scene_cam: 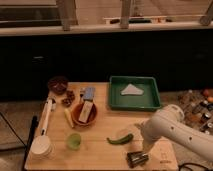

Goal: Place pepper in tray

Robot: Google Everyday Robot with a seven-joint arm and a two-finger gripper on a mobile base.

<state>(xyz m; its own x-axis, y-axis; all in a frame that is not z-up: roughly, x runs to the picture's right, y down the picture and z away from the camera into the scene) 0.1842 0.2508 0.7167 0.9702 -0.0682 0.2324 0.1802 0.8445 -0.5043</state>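
The pepper is a slim curved green chili lying on the wooden table, a little below and left of the tray. The tray is dark green and rectangular at the back right, with a pale folded piece inside it. My gripper is at the end of the white arm, low over the table's front edge, just right of and below the pepper. It holds nothing that I can see.
An orange bowl holds a flat packet. A light-green cup, a pale yellow item, a white cup, a white tool and a dark bowl are on the left. Small bottles stand off the right edge.
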